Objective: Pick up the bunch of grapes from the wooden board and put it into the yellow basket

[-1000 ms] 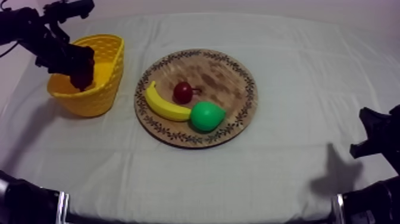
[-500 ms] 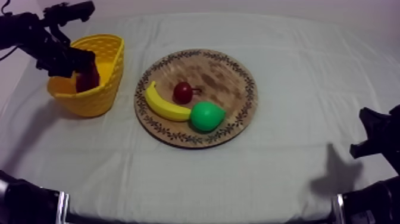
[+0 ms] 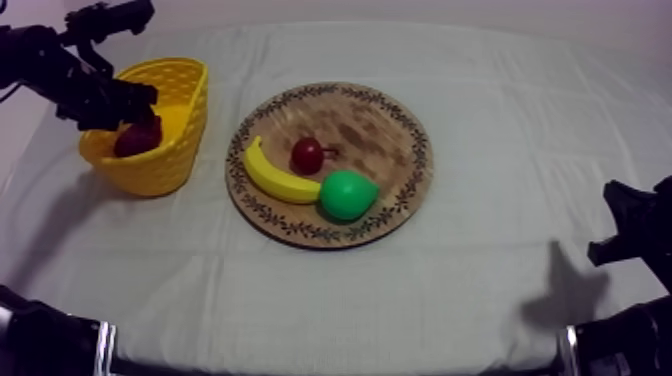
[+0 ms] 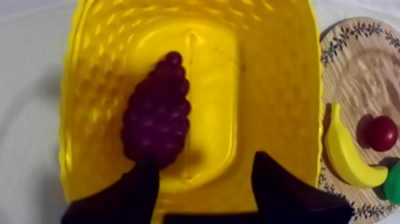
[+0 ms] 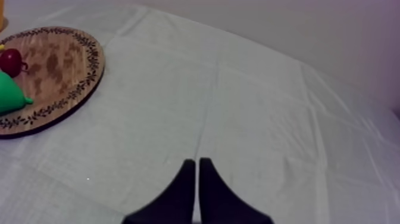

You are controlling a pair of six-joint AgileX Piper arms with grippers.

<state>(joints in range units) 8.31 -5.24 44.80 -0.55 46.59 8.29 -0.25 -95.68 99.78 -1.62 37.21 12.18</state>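
Grey-white cloth point(image 3: 480, 120), grapes point(image 4: 156, 110) in basket point(image 4: 274, 77) below left claw point(image 4: 203, 161)

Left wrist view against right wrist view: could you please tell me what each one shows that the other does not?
Left wrist view: the yellow basket with the grapes lying inside, the banana, and the left pincer open over the basket. Right wrist view: the right pincer shut to a wedge over bare cloth. Shared: the wooden board, the small red fruit and the pear.
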